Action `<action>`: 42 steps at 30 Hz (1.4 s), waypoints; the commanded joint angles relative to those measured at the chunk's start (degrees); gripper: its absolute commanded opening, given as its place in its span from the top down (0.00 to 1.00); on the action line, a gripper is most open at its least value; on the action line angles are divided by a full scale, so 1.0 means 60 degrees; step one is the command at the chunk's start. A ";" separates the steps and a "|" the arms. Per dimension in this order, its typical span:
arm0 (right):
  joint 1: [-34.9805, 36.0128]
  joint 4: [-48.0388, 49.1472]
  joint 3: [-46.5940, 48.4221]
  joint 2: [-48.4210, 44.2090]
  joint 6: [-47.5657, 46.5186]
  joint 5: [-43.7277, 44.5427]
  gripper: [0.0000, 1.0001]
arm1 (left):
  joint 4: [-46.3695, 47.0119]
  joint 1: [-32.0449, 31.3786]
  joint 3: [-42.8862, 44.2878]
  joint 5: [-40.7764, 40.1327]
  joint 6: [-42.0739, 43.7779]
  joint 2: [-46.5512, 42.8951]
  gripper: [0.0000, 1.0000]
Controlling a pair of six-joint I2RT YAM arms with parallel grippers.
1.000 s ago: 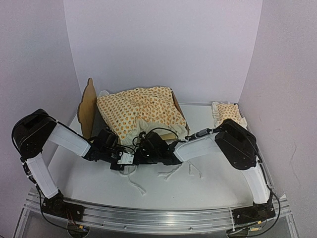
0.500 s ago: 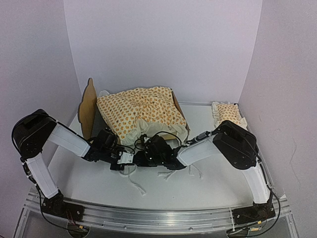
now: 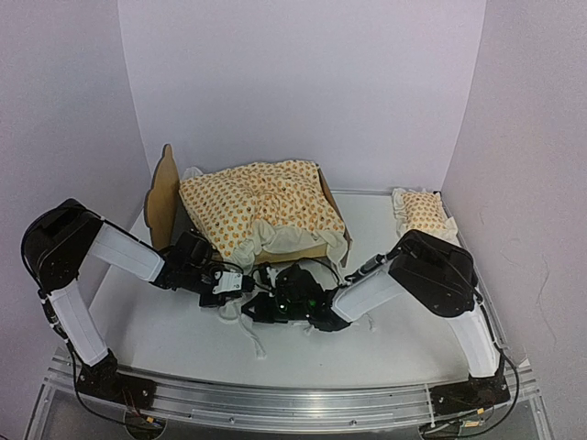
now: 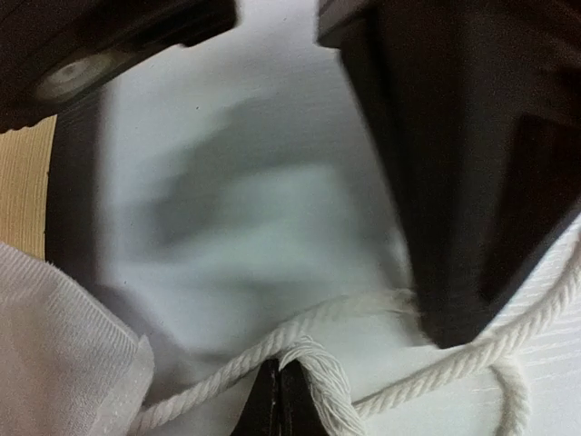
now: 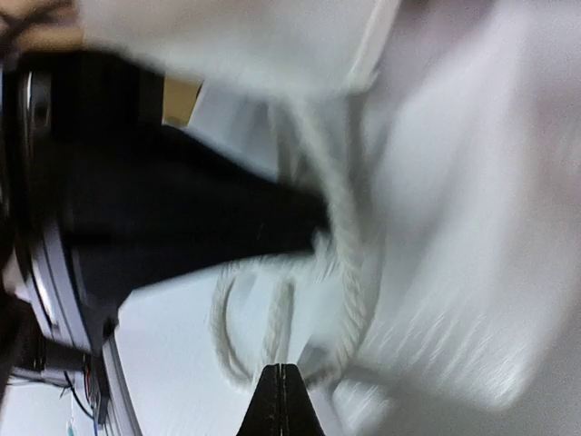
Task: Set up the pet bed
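The pet bed (image 3: 163, 197) stands at the back left, its scalloped plywood headboard on the left. An orange-patterned cushion (image 3: 261, 206) lies heaped on it. White cords (image 3: 252, 341) trail from the cushion's near edge onto the table. My left gripper (image 3: 237, 293) is low in front of the bed. In its wrist view the jaws (image 4: 279, 400) are shut, with a frayed cord (image 4: 318, 372) pinched at their tip. My right gripper (image 3: 252, 310) faces it from the right, jaws (image 5: 281, 400) shut, and a strand of a cord loop (image 5: 272, 327) runs into the tip.
A small matching pillow (image 3: 420, 211) lies at the back right. More loose cords (image 3: 362, 316) lie under the right forearm. White walls close in the back and both sides, and a metal rail (image 3: 293, 403) runs along the near edge.
My right gripper has slid toward the near edge onto the cords and closed. The left gripper has shifted slightly toward the bed and stayed shut.
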 commanded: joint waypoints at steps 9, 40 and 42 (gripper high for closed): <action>0.0328 -0.1119 -0.0266 -0.1619 -0.0105 0.1692 0.89 | -0.1355 0.0363 0.0372 -0.0343 -0.0083 0.0130 1.00; 0.0989 -0.5744 0.2693 0.1106 -0.2128 0.5190 0.99 | -0.2135 0.0758 0.0243 0.0007 -0.1504 -0.0232 1.00; 0.0991 -0.5748 0.2751 0.0928 -0.2246 0.4926 1.00 | -0.2134 0.0758 0.0329 0.0097 -0.1543 -0.0232 1.00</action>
